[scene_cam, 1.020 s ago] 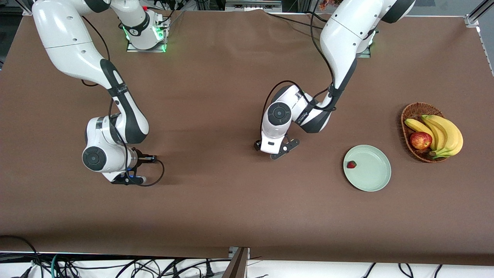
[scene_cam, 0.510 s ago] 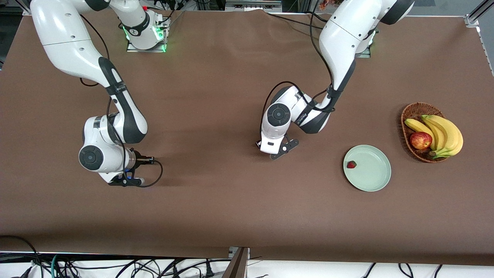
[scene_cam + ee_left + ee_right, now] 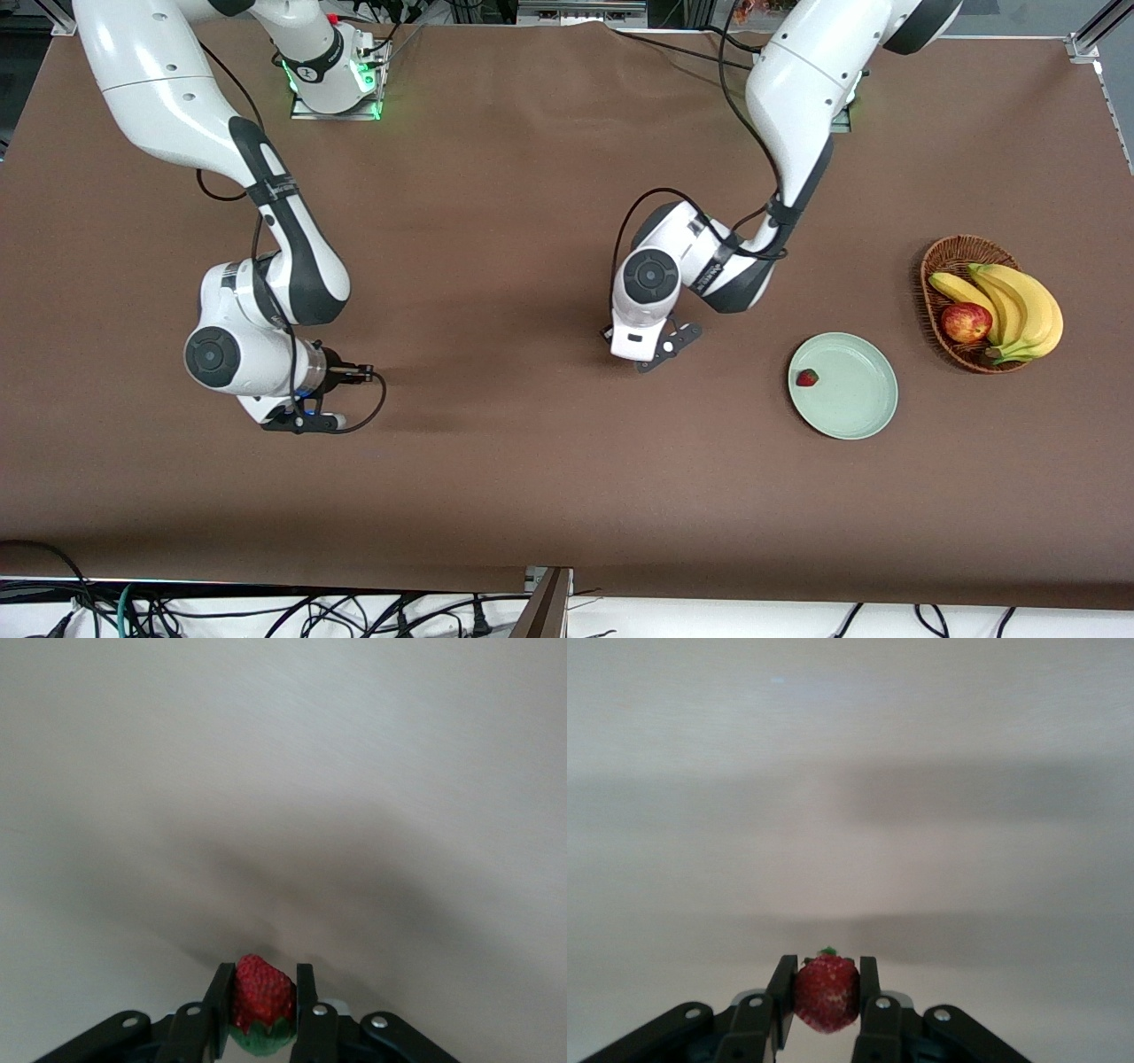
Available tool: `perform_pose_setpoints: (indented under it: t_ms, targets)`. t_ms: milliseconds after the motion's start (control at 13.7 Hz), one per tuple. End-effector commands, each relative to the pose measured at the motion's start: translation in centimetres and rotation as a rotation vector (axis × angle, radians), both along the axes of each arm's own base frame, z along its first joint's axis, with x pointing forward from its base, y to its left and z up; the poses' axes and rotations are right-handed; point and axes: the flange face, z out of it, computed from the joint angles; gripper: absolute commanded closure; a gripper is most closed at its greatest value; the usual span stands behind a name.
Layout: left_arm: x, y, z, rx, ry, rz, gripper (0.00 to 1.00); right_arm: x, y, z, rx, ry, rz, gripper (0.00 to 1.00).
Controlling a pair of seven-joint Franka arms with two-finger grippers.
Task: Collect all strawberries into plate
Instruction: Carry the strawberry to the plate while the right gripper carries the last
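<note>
Holding: both arms have a berry each right now, and a third one sits on the plate.
Left gripper [image 3: 262, 1028]: pinched tight on a strawberry [image 3: 262, 997], red body sticking out between the two black fingers [image 3: 218, 1008], green cap tucked down at the finger roots. In the front view this gripper [image 3: 651, 353] hangs over bare brown table [image 3: 496, 461] around the middle, with the plate off at its 3 o'clock.
Right gripper [image 3: 826, 1005]: same deal, clamped on its own strawberry [image 3: 826, 992], little green cap poking up at 12 o'clock of the berry in the right wrist view. From the front, this gripper [image 3: 297, 416] is low over the table toward the right arm's end, well apart from the plate.
Plate [image 3: 864, 421]: pale mint-green, round, sitting on the table toward the left arm's end, nearer to the front camera than the basket.
Strawberry on plate [image 3: 806, 378]: lying inside the rim at about 9 o'clock of the plate, close to the edge.
Basket [image 3: 941, 257]: brown wicker, at roughly 2 o'clock from the plate and near it, not touching.
Basket contents: bananas [image 3: 1019, 306] plus a red-yellow apple [image 3: 965, 322] tucked against them.
Wrist views: nothing but plain table surface and soft shadow past each held berry.
</note>
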Motion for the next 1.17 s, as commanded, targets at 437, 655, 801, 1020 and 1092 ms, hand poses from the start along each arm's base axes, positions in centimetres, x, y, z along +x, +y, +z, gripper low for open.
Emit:
perform_pose_setpoints:
  t_ms: [437, 655, 801, 1020, 1092]
  targets:
    - [6.4, 19.4, 8.3, -0.166, 0.234, -0.554, 0.88, -5.0, 20.6, -0.5, 0.059, -0.109, -0.28, 0.78]
    - [8.1, 28.2, 7.0, -0.311, 0.235, -0.783, 0.88, -8.6, 28.1, -1.9, 0.139, -0.169, -0.374, 0.78]
    - [8.7, 32.5, 5.4, -0.385, 0.22, -0.916, 0.88, -10.4, 31.3, -1.7, 0.181, -0.192, -0.385, 0.78]
    - [9.6, 35.2, 3.4, -0.405, 0.18, -1.081, 0.88, -12.7, 36.0, -2.2, 0.208, -0.189, -0.365, 0.75]
    - [9.8, 35.7, 2.0, -0.408, 0.156, -1.149, 0.88, -13.3, 37.1, -2.5, 0.213, -0.186, -0.367, 0.73]
